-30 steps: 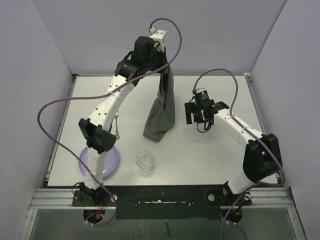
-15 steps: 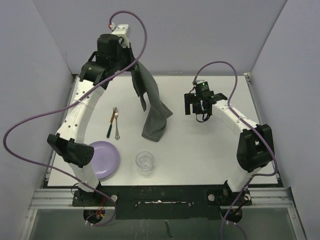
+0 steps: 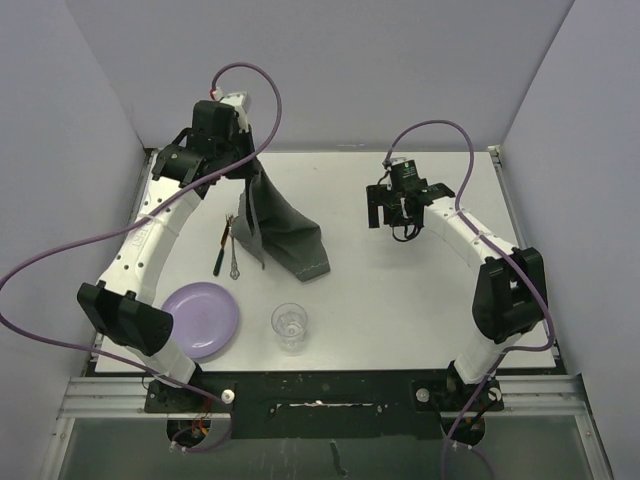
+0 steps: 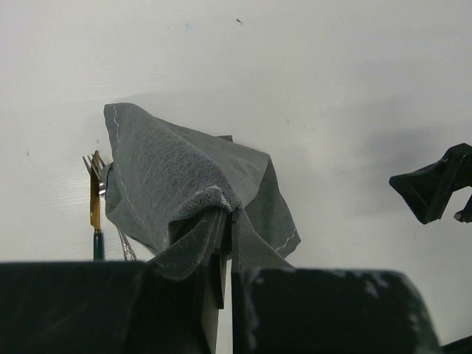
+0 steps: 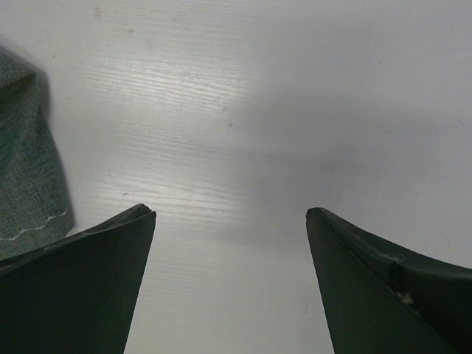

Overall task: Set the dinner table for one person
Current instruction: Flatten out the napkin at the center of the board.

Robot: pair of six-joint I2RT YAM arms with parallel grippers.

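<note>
My left gripper (image 3: 243,172) is shut on a corner of the dark grey cloth placemat (image 3: 285,232) and holds it up at the back left; the cloth's lower part lies on the white dinner table (image 3: 400,290). In the left wrist view the cloth (image 4: 184,177) drapes from my shut left gripper (image 4: 228,221). A fork and a spoon (image 3: 228,245) lie left of the cloth, partly under it. A purple plate (image 3: 200,318) sits front left, a clear glass (image 3: 290,325) front centre. My right gripper (image 3: 392,222) is open and empty above bare table (image 5: 236,147).
Grey walls close in the table on the back and both sides. The arm bases and a metal rail (image 3: 320,385) line the near edge. Purple cables loop above both arms.
My left arm has swung left and down with the cloth. The cloth's lower part now lies on the table beside the cutlery. The right gripper has shifted slightly back.
</note>
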